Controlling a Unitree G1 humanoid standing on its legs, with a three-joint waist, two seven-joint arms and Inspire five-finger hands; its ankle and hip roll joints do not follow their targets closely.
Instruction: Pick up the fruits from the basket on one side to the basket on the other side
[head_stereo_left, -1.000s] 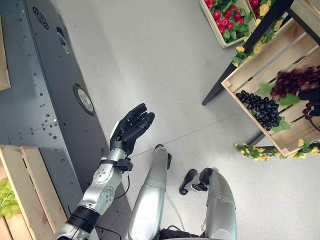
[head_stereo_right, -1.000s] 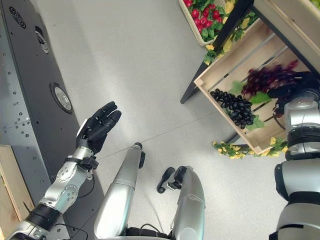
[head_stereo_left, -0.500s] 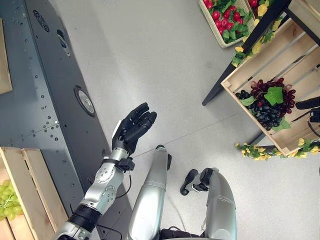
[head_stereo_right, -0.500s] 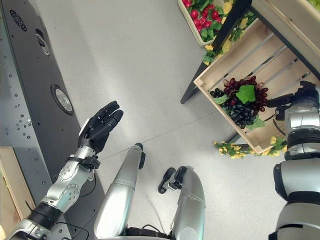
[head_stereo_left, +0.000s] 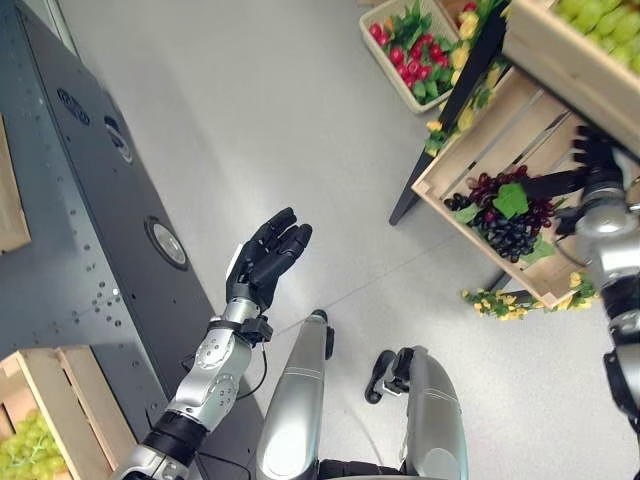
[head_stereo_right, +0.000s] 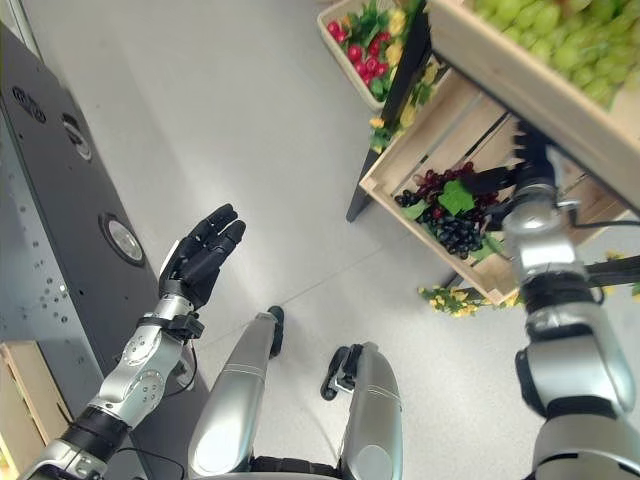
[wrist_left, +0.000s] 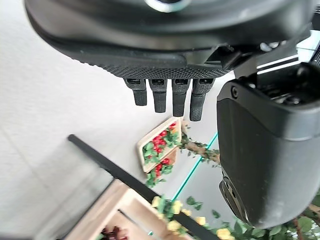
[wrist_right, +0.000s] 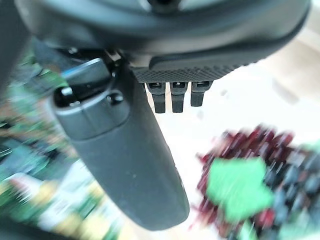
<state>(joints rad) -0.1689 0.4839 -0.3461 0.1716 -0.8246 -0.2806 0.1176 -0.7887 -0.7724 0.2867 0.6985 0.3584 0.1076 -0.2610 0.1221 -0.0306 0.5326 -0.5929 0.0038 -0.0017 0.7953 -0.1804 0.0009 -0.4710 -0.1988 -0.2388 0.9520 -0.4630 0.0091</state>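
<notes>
A dark red grape bunch (head_stereo_left: 497, 188) with a green leaf lies on a black grape bunch (head_stereo_left: 512, 237) in the slatted wooden crate (head_stereo_left: 472, 155) at the right. My right hand (head_stereo_right: 532, 165) hovers just right of the bunches, open, its straight fingers pointing forward past them and holding nothing. The right wrist view shows the red grapes (wrist_right: 240, 150) past its fingertips. My left hand (head_stereo_left: 262, 262) is raised over the floor at centre left, palm facing inward, open and empty. At the lower left is another wooden crate (head_stereo_left: 70, 395) holding green grapes (head_stereo_left: 28, 455).
A higher crate (head_stereo_left: 560, 60) of green grapes (head_stereo_left: 600, 15) overhangs the right hand. A basket of red fruit (head_stereo_left: 410, 50) sits on the floor behind the stand's black leg (head_stereo_left: 450, 110). A grey metal cabinet (head_stereo_left: 90, 230) runs along the left. Yellow flowers (head_stereo_left: 495, 303) trim the crate's foot.
The right hand let go of the red grape bunch, which dropped onto the black grapes, and the hand has drawn back. The camera has turned right. The left hand barely moved.
</notes>
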